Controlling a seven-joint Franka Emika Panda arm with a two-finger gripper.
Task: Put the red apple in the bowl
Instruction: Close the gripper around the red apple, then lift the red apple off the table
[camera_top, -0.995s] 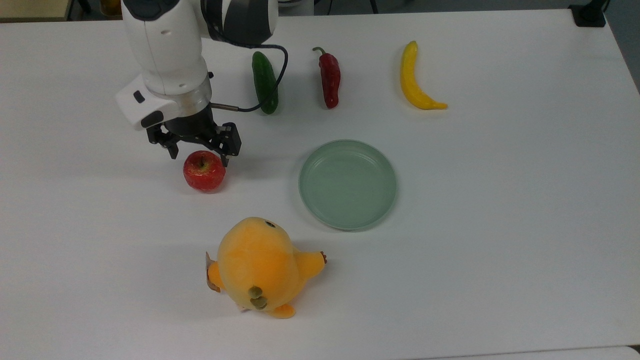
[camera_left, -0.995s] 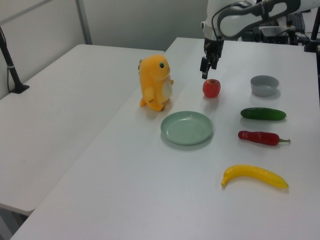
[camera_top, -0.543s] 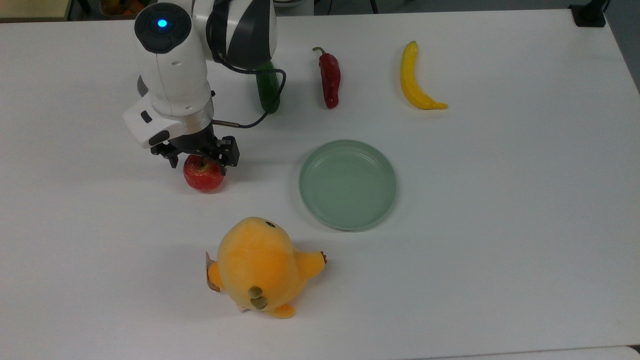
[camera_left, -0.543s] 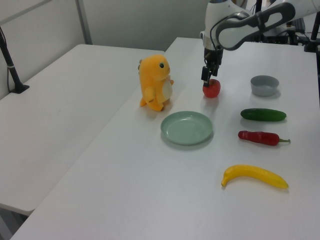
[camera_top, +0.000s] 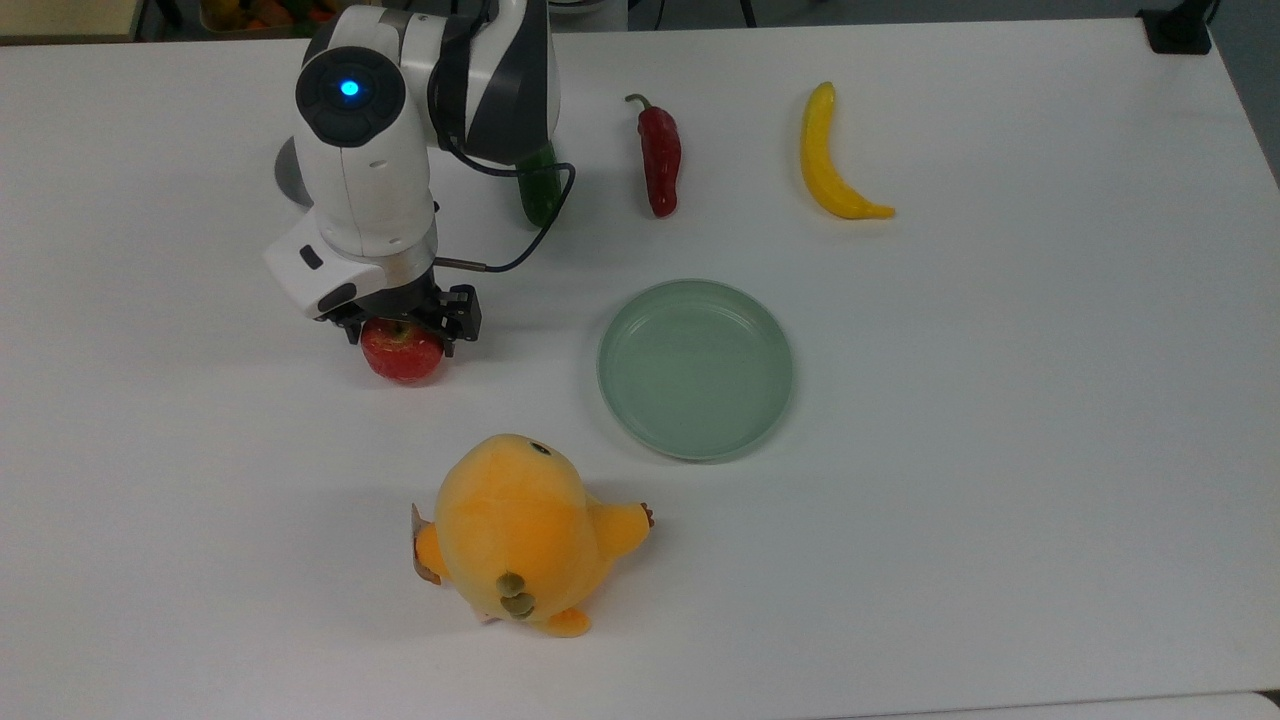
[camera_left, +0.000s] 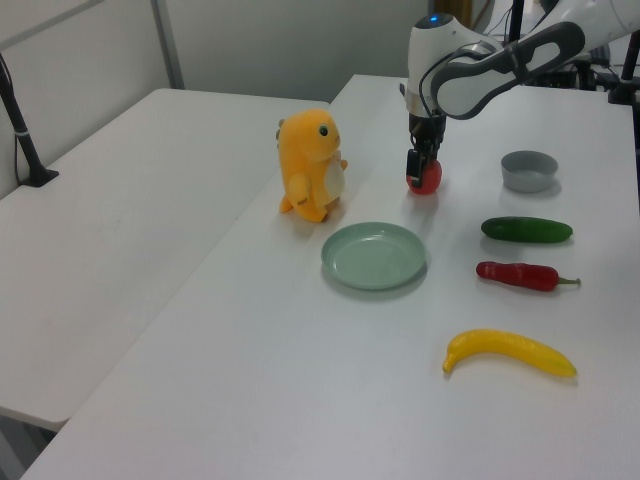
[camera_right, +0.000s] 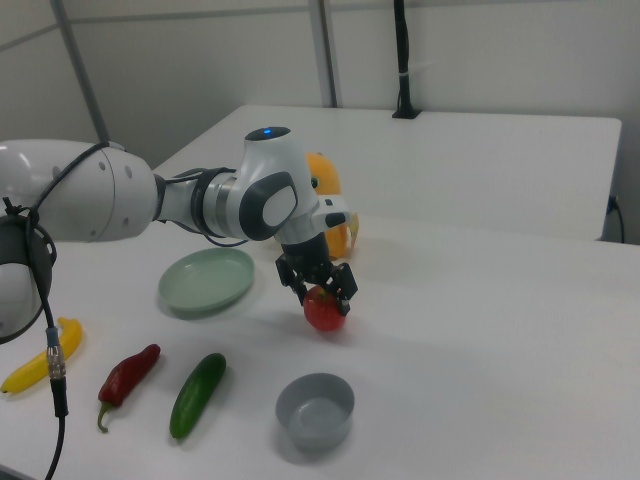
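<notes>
The round glossy red apple sits on the white desk, and the black two-finger hand straddles its upper half, fingers apart; rigid, smooth and likely slippery, it is best gripped at its widest girth

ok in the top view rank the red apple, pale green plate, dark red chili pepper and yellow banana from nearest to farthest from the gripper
1. The round red apple, directly under the gripper, between its fingers.
2. The shallow pale-green plate, toward the top view's right.
3. The long dark red chili pepper, up and right.
4. The curved yellow banana, farthest right.
</notes>
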